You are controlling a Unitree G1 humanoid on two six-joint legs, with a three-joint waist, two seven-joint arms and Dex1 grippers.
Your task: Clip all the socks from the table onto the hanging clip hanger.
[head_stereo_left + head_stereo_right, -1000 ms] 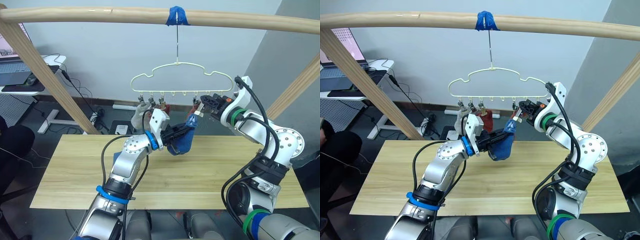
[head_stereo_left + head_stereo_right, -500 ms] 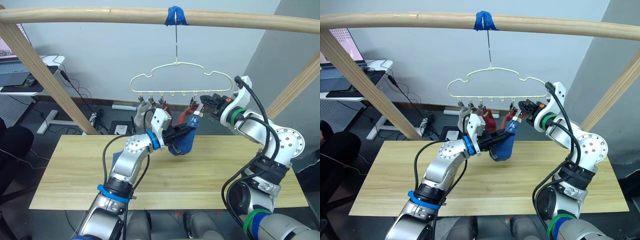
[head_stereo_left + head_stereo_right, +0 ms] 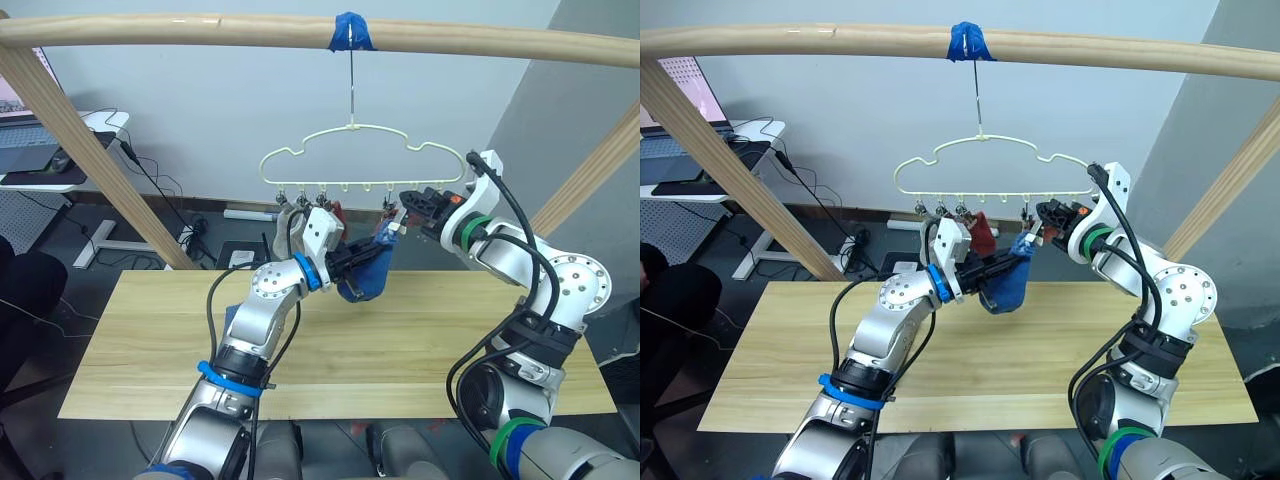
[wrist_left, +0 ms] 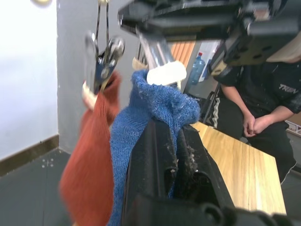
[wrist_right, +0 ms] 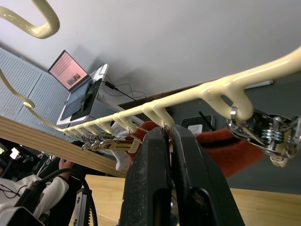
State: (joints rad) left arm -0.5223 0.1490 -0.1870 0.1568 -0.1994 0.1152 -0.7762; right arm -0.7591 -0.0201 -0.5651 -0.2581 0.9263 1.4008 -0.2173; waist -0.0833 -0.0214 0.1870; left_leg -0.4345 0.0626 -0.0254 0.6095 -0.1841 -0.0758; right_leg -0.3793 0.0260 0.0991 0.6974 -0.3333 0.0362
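Left gripper (image 3: 352, 266) clenched on blue sock (image 3: 367, 274), held raised just under clip hanger (image 3: 360, 155), above table (image 3: 140, 340). Right gripper (image 3: 406, 209) pinched shut on metal clip (image 4: 162, 56) at sock's top edge. Rust red sock (image 4: 89, 155) hangs clipped just beside blue one. Hanger hook taped to wooden rail (image 3: 200, 27). Seated person (image 4: 263, 103) beyond table.

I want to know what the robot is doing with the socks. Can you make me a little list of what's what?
left claw: shut on the blue sock, lifting it toward the clips
right claw: pinching a clip on the clip hanger
rust red sock: clipped, hanging beside the blue sock
light grey sock: hanging near the hanger's left end
table: light wood
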